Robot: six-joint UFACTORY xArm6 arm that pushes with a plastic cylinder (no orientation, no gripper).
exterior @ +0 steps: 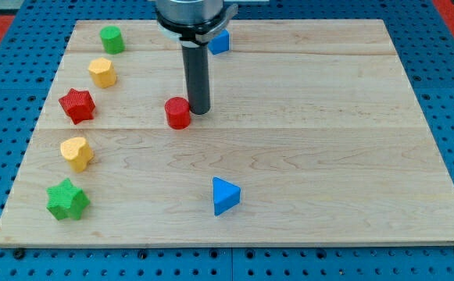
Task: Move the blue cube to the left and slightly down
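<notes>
Where the wooden board meets the view's top edge, the blue cube sits just right of the dark rod, partly hidden by the arm's housing. The tip rests mid-board, touching or just beside the red cylinder on its right. The arm carries no claw, only the rod. Left column, top to bottom: green cylinder, yellow hexagon, red star, yellow heart, green star. Blue triangular prism lies low centre.

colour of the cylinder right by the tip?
Red cylinder, just left of my tip; camera view.
</notes>
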